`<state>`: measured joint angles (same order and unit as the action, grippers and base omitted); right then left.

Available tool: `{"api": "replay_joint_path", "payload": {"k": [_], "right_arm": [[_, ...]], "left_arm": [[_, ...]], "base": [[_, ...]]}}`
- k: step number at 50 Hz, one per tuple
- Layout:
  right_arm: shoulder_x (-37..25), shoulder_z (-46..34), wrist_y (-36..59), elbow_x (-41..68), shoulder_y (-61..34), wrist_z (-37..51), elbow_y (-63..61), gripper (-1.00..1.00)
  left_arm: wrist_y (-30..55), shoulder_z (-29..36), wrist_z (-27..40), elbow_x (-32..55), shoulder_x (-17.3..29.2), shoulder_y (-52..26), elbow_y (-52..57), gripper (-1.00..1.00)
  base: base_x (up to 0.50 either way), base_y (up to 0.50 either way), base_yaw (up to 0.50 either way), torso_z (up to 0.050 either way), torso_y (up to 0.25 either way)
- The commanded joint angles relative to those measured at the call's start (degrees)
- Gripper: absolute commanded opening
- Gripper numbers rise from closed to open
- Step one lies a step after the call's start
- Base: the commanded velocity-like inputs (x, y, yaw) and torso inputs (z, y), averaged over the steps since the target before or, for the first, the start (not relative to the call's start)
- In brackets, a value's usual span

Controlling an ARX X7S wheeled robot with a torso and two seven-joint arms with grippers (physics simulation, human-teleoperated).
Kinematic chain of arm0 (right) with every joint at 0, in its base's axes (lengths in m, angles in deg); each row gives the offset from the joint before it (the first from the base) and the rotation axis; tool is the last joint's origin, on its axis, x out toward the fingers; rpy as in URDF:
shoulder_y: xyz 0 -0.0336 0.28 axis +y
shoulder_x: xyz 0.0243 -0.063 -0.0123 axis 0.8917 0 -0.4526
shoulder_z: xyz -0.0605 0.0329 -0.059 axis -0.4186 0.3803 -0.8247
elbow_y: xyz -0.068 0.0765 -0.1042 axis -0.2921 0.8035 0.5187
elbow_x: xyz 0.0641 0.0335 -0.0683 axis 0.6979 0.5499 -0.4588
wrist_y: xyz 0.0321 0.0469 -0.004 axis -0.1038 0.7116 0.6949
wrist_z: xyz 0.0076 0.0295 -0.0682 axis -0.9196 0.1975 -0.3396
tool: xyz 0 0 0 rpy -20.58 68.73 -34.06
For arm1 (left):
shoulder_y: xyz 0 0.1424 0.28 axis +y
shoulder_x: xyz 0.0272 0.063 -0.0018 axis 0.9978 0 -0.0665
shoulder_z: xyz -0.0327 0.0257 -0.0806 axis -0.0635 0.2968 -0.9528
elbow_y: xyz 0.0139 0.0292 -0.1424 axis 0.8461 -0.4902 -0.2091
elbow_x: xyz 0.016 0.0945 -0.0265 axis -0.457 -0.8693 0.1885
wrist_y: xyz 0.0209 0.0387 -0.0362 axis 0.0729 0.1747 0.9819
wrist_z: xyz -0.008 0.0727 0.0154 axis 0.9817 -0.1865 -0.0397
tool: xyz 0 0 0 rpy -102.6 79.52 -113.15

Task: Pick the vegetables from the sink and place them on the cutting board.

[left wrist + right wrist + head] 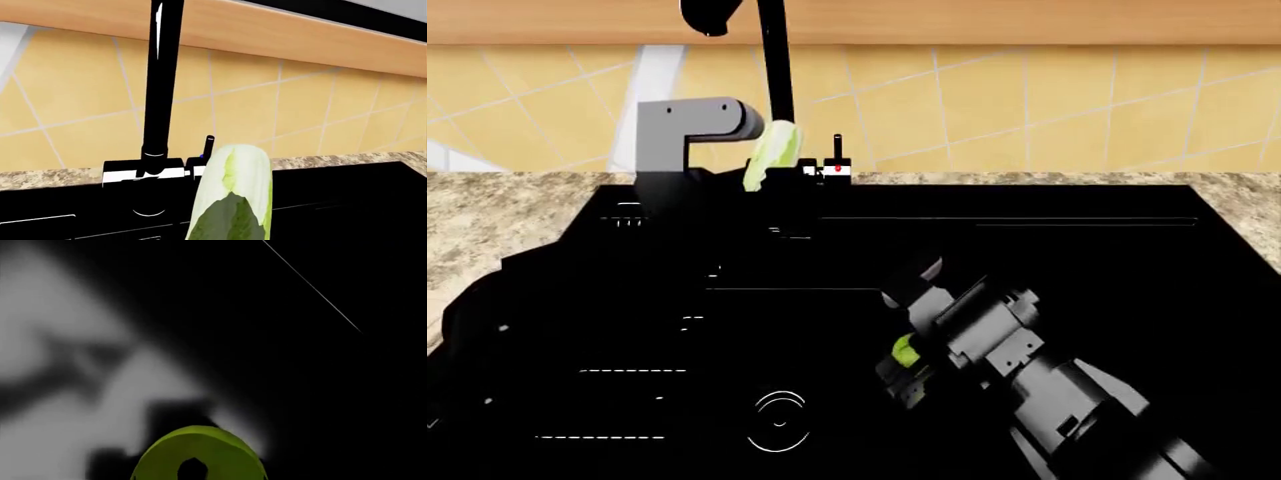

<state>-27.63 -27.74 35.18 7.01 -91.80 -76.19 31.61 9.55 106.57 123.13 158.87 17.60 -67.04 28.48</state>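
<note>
Cabbage (232,195) fills the lower part of the left wrist view, standing up in front of the black faucet (162,85) and the tiled wall, so it seems carried by the left gripper, though the jaws themselves are out of frame here and their opening cannot be read. Head view: the pale leafy piece sits high at the left gripper (747,170), just beside the faucet column and above the sink (1121,290); a swing outward could knock it against that column and loosen it (the hold is not visible). Lower down, the right gripper (905,352) has a yellow-green tomato between its fingers, over the basin floor. Right wrist view: only the tomato's rounded top (200,452) shows; grip depth unknown, so it may slip and roll toward the drain. Cutting board not in any view; both transfers are blind for now.
</note>
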Motion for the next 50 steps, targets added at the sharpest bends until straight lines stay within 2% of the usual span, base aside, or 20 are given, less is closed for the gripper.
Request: {"api": "replay_joint_path", "payload": {"k": [1,4,11,16,24,28,32,37,43,46,50], "right_arm": [[1.33,-2.54,-1.22,1.04,1.89,-3.18,5.23,-1.00],[0.24,-2.00,0.27,1.52,1.83,-2.10,2.14,-1.00],[-10.88,8.58,16.61,7.88,-0.26,9.37,-35.19,-1.00],[-13.93,20.00,24.61,12.11,-0.05,16.35,-52.31,-1.00],[-15.13,41.90,27.80,17.86,6.74,24.76,-72.05,-1.00],[-14.73,48.39,26.53,19.47,11.61,27.22,-78.89,-1.00],[-14.47,53.47,20.63,19.97,19.48,28.84,-88.18,-1.00],[-14.98,55.92,10.90,17.03,31.90,30.67,-97.62,-1.00],[-14.37,60.19,2.66,15.53,43.23,31.76,-104.99,-1.00],[-14.75,60.21,3.04,14.97,43.99,33.77,-107.07,-1.00],[-14.92,56.28,1.55,11.59,44.39,35.69,-107.07,-1.00]], "left_arm": [[-0.51,-0.34,0.19,0.47,0.08,0.12,-0.08,-1.00],[-0.46,-0.42,0.33,0.59,0.20,0.08,0.06,-1.00],[-1.04,-0.27,-0.89,-0.55,0.77,0.49,1.17,-1.00],[-0.40,0.43,-4.92,0.72,0.71,1.39,1.72,-1.00],[-3.95,-1.82,-6.29,2.15,2.18,4.51,7.60,-1.00],[-7.53,-3.45,-5.64,0.67,3.96,7.49,14.78,-1.00],[-12.76,-6.08,-2.28,-3.21,7.56,12.39,22.74,-1.00],[-18.69,-8.38,5.04,-14.51,14.17,21.11,36.17,-1.00],[-26.40,-12.29,11.56,-26.76,19.92,31.00,46.12,-1.00],[-29.89,-13.27,12.25,-31.36,21.54,35.49,47.36,-1.00],[-28.39,-12.64,12.81,-34.84,21.78,35.91,47.45,-1.00]], "base": [[0.00,0.00,0.00,0.000,0.000],[0.00,0.00,0.00,0.000,0.000],[0.00,0.00,0.00,0.000,0.000],[0.00,0.00,0.00,0.000,0.000],[0.00,0.00,0.00,0.000,0.125],[0.00,0.00,0.00,0.000,0.250],[0.00,0.00,0.00,0.002,0.250],[0.00,0.00,0.00,0.003,0.150],[-0.08,0.00,0.00,0.000,0.000],[-0.50,0.00,0.00,0.000,0.000],[-0.50,0.00,0.00,0.000,0.000]]}}
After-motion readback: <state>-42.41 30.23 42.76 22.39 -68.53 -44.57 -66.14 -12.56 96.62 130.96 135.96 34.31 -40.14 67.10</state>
